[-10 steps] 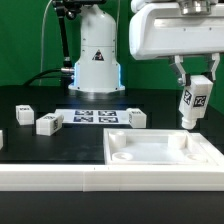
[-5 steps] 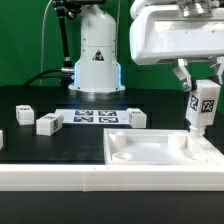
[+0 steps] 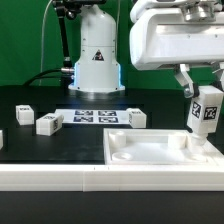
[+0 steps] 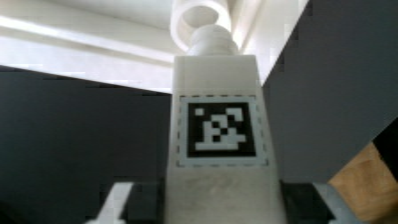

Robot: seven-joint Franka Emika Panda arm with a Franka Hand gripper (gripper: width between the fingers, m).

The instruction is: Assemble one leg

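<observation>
Your two-finger gripper was clamped on the upper end of one small white oblong plastic leg. It held the leg upright over the near corner of the wide flat white square panel, on the exterior view's right. You could not tell from that view whether the leg's lower end touched the panel.

The wrist view showed you the leg lengthwise: its black-and-white square tag, a rounded knobbed tip at the end away from the gripper, and a grey finger pressed to each side.

Only the exterior view showed you the table beyond. There were three loose legs, two towards that view's left and one nearer the panel. The thin flat white marker board lay between them, before the white robot base. That made four legs, one panel and one board. A white piece at the left edge was cut off, so you could not tell what it was.
</observation>
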